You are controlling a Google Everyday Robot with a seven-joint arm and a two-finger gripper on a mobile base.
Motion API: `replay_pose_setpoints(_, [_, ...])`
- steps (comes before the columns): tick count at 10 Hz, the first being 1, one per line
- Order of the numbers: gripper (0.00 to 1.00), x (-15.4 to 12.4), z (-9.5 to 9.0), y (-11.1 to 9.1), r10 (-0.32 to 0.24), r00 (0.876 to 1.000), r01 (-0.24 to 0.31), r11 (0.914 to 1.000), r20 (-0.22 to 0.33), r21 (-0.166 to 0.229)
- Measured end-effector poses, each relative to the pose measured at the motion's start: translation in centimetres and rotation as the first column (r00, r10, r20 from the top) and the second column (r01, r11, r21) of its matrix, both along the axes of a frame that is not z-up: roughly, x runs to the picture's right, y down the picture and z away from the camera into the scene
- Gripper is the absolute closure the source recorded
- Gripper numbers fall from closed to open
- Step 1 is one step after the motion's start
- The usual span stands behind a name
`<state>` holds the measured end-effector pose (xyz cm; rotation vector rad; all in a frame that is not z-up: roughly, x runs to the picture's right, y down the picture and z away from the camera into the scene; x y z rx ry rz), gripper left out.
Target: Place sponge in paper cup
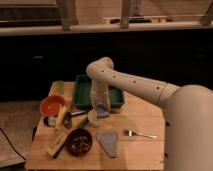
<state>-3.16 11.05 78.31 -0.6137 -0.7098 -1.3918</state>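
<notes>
Pale wooden surface [145,112], matt, faint grain. Green plastic tray [117,96], slight sheen. Silver metal fork [140,134], glinting. White arm shell [135,85] smooth, satin. Tool [100,107] low above whitish paper cup [93,120], matt.

Warm, dim indoor light falls from above onto the wooden surface [142,147], which glows amber, while the cabinet front [45,60] behind it sinks to near black. The far ledge [100,29] catches a pale bright strip. The white arm [132,84] is the brightest thing, lit along its upper side and shaded beneath. The gripper [100,106] hangs over the middle of the surface, just on the near side of the green tray [117,96], in the arm's own shade. The fork [141,134] on the right gives a small glint.
</notes>
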Motion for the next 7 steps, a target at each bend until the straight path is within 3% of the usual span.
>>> replay_pose_setpoints(2, [1.0, -0.28, -0.1, 0.06, -0.001, 1.0, 0.001, 1.0, 0.017, -0.009])
replay_pose_setpoints(7, [1.0, -0.39, -0.89, 0.02, 0.02, 0.999, -0.018, 0.9989, 0.05, -0.043])
